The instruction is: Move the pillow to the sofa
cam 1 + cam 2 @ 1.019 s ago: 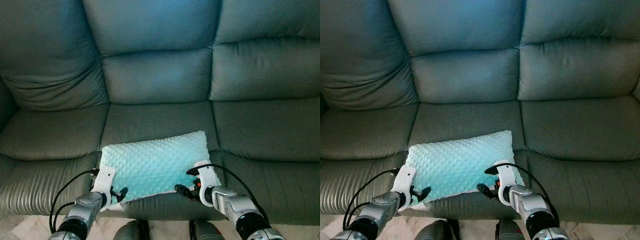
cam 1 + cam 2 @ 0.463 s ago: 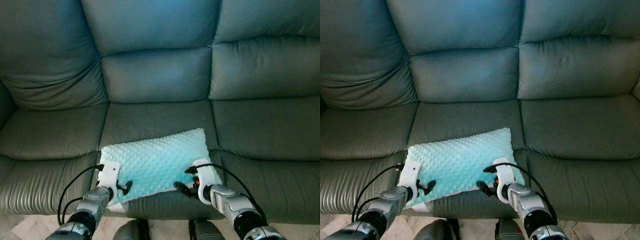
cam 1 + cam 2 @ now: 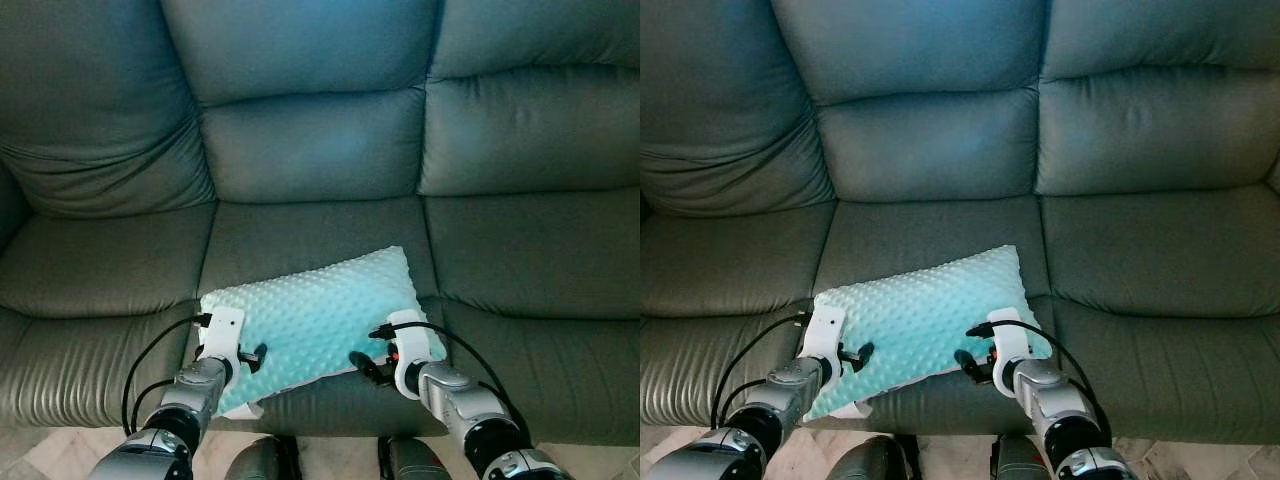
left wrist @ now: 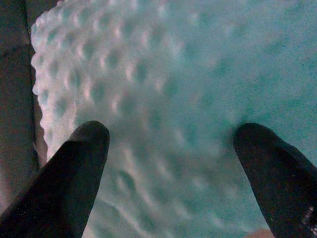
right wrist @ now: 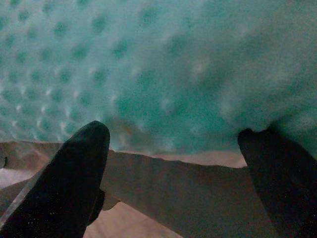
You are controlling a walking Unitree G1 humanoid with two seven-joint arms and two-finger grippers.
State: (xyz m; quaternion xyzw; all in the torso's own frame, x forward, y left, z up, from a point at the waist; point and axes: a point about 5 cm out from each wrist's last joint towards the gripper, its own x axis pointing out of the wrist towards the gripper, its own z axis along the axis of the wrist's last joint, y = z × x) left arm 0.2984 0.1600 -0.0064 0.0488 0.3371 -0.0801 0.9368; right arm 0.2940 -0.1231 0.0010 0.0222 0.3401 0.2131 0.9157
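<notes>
**One pillow on the sofa seat, two grippers at its front edge**

There was one pillow [image 3: 312, 316] in the scene, a mint-green one with a surface of small raised dots. It lay flat on the middle seat cushion of a dark grey-green leather sofa [image 3: 320, 150], a little turned, so that its far right corner pointed toward the backrest. Its front edge reached the front edge of the seat, and a small white corner hung over near the left side.

The sofa had three seat cushions and three back cushions, all of the same leather. No other loose thing lay on them.

Two silver arms came in from below, one on each side of the pillow. The left gripper [image 3: 247, 357] was at the front left part of the pillow. In the left wrist view its two black fingers [image 4: 74, 173] stood wide apart with the dotted fabric between them, the tips touching or almost touching it; they did not pinch it. The right gripper [image 3: 363, 365] was at the front right part of the pillow. In the right wrist view its two fingers [image 5: 69, 183] were also spread, with the lower border of the pillow and a paler strip under it between them. One black cable looped over each wrist.
</notes>
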